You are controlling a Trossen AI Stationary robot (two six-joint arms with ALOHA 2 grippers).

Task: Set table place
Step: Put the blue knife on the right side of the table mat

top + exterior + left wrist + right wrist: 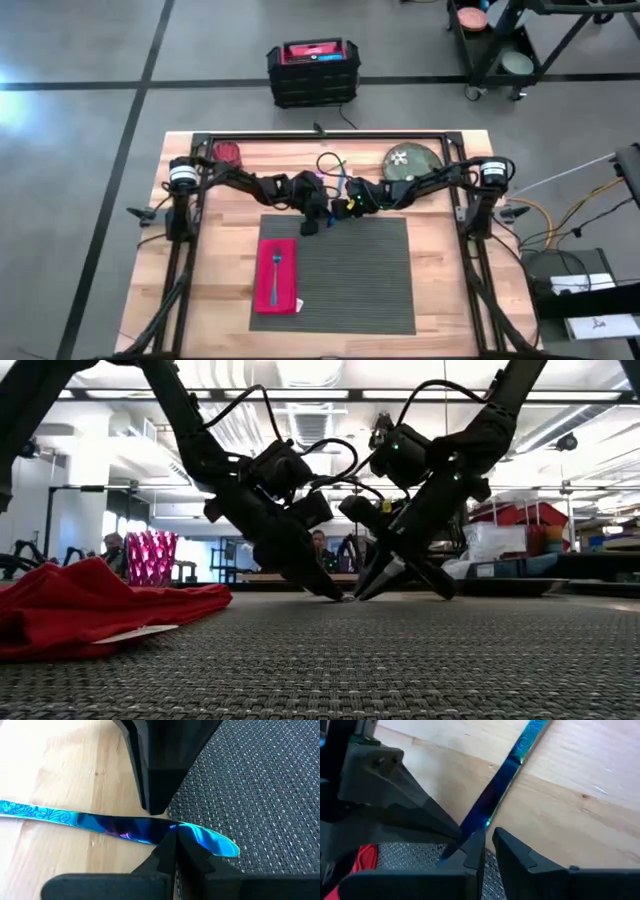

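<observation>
Centre of the overhead frame: both pincers meet at the placemat's (345,275) upper edge on the worktop (445,280). Left pincer (162,827) closed at a blue knife (100,822); right pincer (489,840) nearly closed beside the blade. Napkin (278,276) with fork (275,270) lies lower left.

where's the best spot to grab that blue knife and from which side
Probably the knife at its bare handle on the wood, coming straight down, fingers across its narrow width. It lies flat, blade tip just over the placemat edge, where the left gripper and right gripper already crowd it.
</observation>
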